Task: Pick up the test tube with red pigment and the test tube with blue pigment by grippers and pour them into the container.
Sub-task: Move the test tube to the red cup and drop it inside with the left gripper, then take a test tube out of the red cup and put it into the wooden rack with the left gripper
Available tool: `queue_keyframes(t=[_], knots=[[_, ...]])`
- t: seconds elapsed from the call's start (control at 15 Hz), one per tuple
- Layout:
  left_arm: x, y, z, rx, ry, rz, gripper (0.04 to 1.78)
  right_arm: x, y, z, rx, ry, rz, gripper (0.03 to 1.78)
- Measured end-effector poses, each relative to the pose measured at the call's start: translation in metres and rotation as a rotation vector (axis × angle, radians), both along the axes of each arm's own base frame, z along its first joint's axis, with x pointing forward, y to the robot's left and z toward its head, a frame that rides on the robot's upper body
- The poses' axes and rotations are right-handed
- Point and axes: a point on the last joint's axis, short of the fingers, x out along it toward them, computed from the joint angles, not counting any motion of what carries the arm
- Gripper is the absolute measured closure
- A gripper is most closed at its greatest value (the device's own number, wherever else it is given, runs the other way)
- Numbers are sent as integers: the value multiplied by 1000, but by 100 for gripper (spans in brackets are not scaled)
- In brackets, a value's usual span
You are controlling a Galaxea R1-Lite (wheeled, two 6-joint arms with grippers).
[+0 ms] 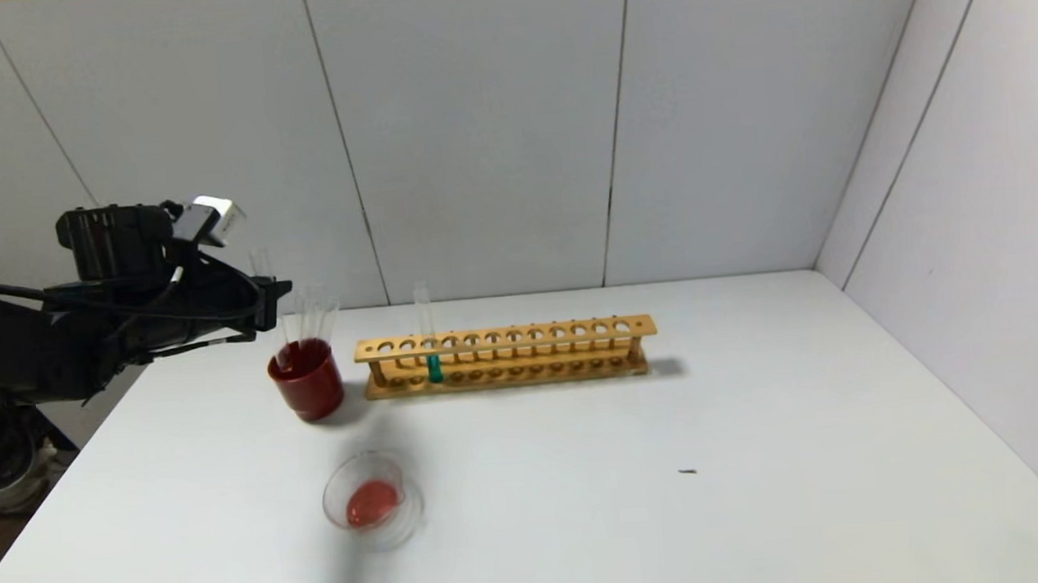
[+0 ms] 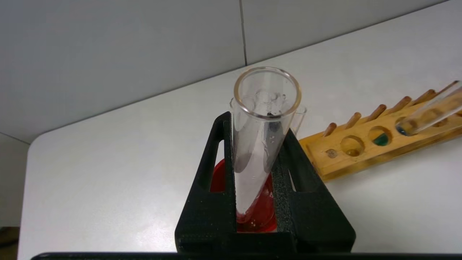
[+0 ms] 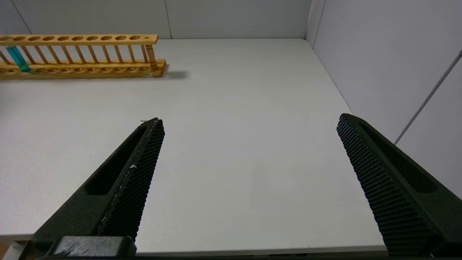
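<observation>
1 container [image 1: 372, 501], 1 red cup [image 1: 306, 378], 1 rack [image 1: 505, 355], 1 teal tube [image 1: 433, 365].

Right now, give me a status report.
Left hand shut on emptied clear glass tube above dark red cup. Right hand open, idle. Teal-liquid tube in wooden rack.

A dark red cup [image 1: 307, 384] stands on the white table [image 1: 763, 457], just beside the left end of a wooden test tube rack [image 1: 505, 355]. Colourless clear tubes [image 1: 313, 318] lean inside the cup. A small dark speck [image 1: 688, 471] lies well apart.
</observation>
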Motion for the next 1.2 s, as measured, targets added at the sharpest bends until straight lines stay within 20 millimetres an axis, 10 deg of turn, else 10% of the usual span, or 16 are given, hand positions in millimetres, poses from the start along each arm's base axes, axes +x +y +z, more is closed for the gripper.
queue_keyframes(t=[0.6, 1.2], knots=[[29, 4, -35, -9, 12, 9, 141, 0, 0, 0, 0, 0, 0, 6], [24, 4, -24, -8, -11, 10, 20, 0, 0, 0, 0, 0, 0, 6]])
